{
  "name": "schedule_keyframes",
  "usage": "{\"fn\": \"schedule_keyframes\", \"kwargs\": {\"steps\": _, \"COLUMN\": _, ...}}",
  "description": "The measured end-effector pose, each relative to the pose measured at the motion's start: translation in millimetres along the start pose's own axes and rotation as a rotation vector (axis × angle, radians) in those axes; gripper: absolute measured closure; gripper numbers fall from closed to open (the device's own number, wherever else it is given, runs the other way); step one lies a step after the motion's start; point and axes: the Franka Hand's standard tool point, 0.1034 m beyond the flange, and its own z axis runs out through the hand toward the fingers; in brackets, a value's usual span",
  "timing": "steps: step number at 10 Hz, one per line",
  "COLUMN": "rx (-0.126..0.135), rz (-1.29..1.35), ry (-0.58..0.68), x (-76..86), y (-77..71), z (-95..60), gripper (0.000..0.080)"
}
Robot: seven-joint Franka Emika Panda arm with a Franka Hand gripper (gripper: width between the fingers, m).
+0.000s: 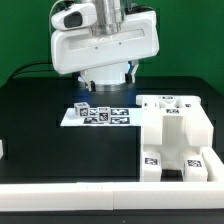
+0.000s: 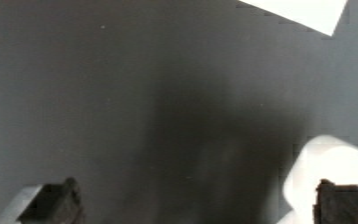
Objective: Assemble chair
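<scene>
- My gripper (image 2: 197,203) stands wide apart, its two fingertips (image 2: 51,203) clamped on nothing, over the bare black table (image 2: 140,110).
- The chair (image 1: 178,140) pieces sit grouped together on the table at the exterior view's right, apart from my gripper.
- The marker board (image 1: 97,115) lies flat below my arm (image 1: 100,45), near the chair pieces.

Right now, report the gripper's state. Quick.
Gripper: open, jaws wide apart, holding nothing.
</scene>
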Motion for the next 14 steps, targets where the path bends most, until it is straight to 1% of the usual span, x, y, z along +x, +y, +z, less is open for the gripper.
{"fn": "schedule_keyframes", "kwargs": {"steps": 1, "rx": 0.001, "rz": -0.087, "ry": -0.002, "x": -1.2, "y": 0.7, "z": 1.2, "gripper": 0.0151}}
{"fn": "schedule_keyframes", "kwargs": {"steps": 2, "rx": 0.019, "rz": -0.318, "ry": -0.015, "x": -11.0, "y": 7.5, "z": 7.9, "gripper": 0.0151}}
{"fn": "schedule_keyframes", "kwargs": {"steps": 3, "rx": 0.021, "rz": -0.483, "ry": -0.020, "x": -20.8, "y": 11.5, "z": 13.7, "gripper": 0.0151}}
{"fn": "schedule_keyframes", "kwargs": {"steps": 4, "rx": 0.000, "rz": -0.642, "ry": -0.010, "x": -31.4, "y": 12.5, "z": 21.2, "gripper": 0.0151}}
{"fn": "schedule_keyframes", "kwargs": {"steps": 5, "rx": -0.019, "rz": -0.708, "ry": 0.022, "x": -40.6, "y": 17.7, "z": 25.4, "gripper": 0.0151}}
{"fn": "schedule_keyframes", "kwargs": {"steps": 6, "rx": -0.016, "rz": -0.748, "ry": 0.011, "x": -42.1, "y": 18.3, "z": 25.6, "gripper": 0.0151}}
{"fn": "schedule_keyframes", "kwargs": {"steps": 8, "rx": -0.020, "rz": -0.873, "ry": -0.002, "x": -43.6, "y": 20.8, "z": 26.2, "gripper": 0.0151}}
{"fn": "schedule_keyframes", "kwargs": {"steps": 9, "rx": -0.029, "rz": -0.898, "ry": -0.004, "x": -44.3, "y": 21.8, "z": 27.1, "gripper": 0.0151}}
{"fn": "schedule_keyframes", "kwargs": {"steps": 10, "rx": -0.055, "rz": -0.914, "ry": -0.004, "x": -53.0, "y": 18.2, "z": 34.1, "gripper": 0.0151}}
{"fn": "schedule_keyframes", "kwargs": {"steps": 11, "rx": -0.057, "rz": -0.923, "ry": -0.012, "x": -64.1, "y": 9.9, "z": 41.5, "gripper": 0.0151}}
{"fn": "schedule_keyframes", "kwargs": {"steps": 12, "rx": -0.077, "rz": -0.947, "ry": -0.017, "x": -75.0, "y": 9.3, "z": 48.4, "gripper": 0.0151}}
{"fn": "schedule_keyframes", "kwargs": {"steps": 13, "rx": -0.078, "rz": -0.946, "ry": -0.027, "x": -84.3, "y": 12.9, "z": 56.6, "gripper": 0.0151}}
{"fn": "schedule_keyframes", "kwargs": {"steps": 14, "rx": -0.065, "rz": -0.932, "ry": -0.037, "x": -88.9, "y": 14.1, "z": 63.4, "gripper": 0.0151}}
